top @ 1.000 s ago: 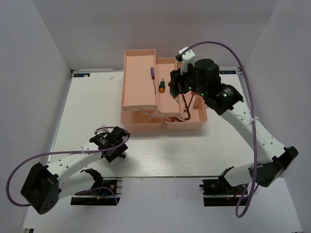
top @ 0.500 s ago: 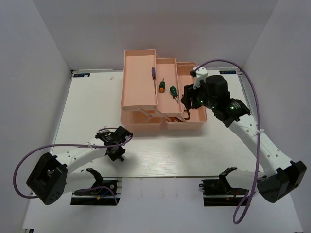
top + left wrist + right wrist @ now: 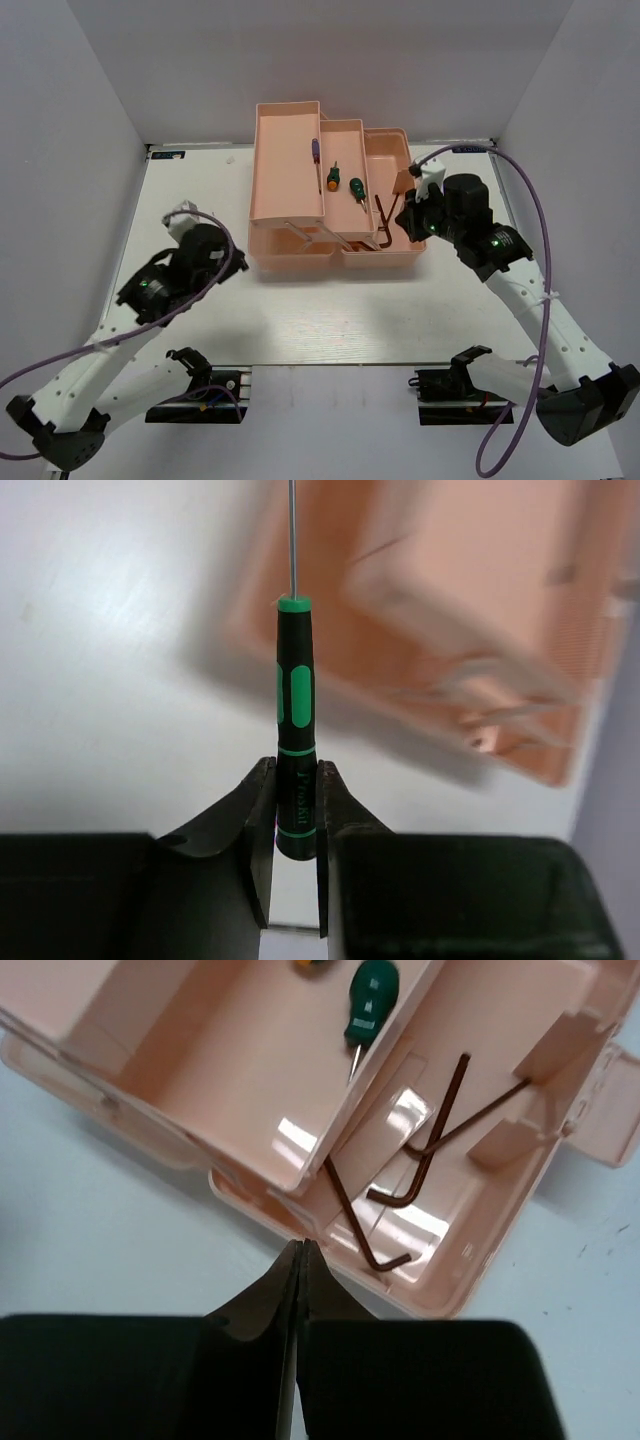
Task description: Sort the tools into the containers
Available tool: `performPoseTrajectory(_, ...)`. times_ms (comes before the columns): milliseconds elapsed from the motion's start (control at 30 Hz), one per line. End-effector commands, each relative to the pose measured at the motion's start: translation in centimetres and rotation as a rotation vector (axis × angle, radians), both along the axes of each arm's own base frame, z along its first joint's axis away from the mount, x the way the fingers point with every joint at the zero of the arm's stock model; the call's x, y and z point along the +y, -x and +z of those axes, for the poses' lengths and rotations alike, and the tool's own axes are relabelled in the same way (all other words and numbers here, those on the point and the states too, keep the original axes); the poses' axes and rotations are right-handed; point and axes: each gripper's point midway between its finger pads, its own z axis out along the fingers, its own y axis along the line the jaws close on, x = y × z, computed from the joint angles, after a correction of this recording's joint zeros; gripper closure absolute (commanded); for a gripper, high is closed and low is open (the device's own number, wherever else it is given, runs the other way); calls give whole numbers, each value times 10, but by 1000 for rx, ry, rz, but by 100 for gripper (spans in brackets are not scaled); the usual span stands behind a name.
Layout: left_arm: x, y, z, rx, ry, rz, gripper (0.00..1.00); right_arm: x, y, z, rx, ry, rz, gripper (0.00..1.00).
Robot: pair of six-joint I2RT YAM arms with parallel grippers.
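Screwdriver delivery is the step in hand. The left gripper (image 3: 297,815) clamps the butt of a thin black screwdriver with green bands (image 3: 296,685), held above the white table (image 3: 350,310) beside the translucent peach-pink plastic toolbox (image 3: 285,170). The move should go best if the shaft is lined up with the fold-out tray (image 3: 342,222) holding the stubby green screwdriver (image 3: 355,187), lowered, then released. The right gripper (image 3: 299,1260), pinched shut on nothing, hovers over the toolbox's right end, so the left arm should stay clear of it.

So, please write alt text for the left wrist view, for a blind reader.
The left gripper holds a black and green screwdriver by its handle end, shaft pointing away. Behind it, a blurred pink toolbox stands on a white table.
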Motion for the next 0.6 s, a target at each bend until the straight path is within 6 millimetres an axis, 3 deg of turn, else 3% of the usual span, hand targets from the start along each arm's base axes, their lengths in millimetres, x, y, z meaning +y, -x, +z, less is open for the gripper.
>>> performPoseTrajectory(0,-1,-24,77,-235,-105,-123,100,4,14,-21,33,29,109,100)
performPoseTrajectory(67,-26,-49,113,-323,-150,-225,100,13,29,-31,32,29,238,100)
performPoseTrajectory(133,-48,-71,135,-389,-190,-308,100,24,48,-40,38,21,387,100)
performPoseTrajectory(167,-61,-81,157,-443,-188,-341,100,25,53,-47,57,22,416,98)
performPoseTrajectory(200,-76,-105,143,-397,-219,-368,100,27,56,-48,42,30,454,92)
performPoseTrajectory(233,-83,-116,143,-391,-242,-380,100,30,63,-49,54,16,499,88)
performPoseTrajectory(267,-92,-128,164,-433,-232,-377,100,31,66,-54,73,19,518,85)
performPoseTrajectory(300,-94,-142,164,-425,-247,-353,100,31,67,-54,65,26,534,82)
performPoseTrajectory(333,-111,-162,140,-373,-287,-389,100,32,71,-55,73,22,551,76)
performPoseTrajectory(367,-119,-172,154,-396,-292,-392,100,33,75,-57,78,25,572,71)
performPoseTrajectory(400,-118,-185,147,-370,-314,-372,100,33,77,-58,79,26,593,61)
performPoseTrajectory(433,-120,-196,157,-379,-311,-360,100,34,80,-58,80,22,614,43)
performPoseTrajectory(467,-126,-207,125,-293,-359,-370,100,36,87,-58,78,20,657,35)
performPoseTrajectory(533,-124,-218,112,-258,-382,-359,98,37,92,-58,65,31,706,26)
performPoseTrajectory(567,-122,-220,105,-239,-401,-350,93,38,93,-58,60,33,725,24)
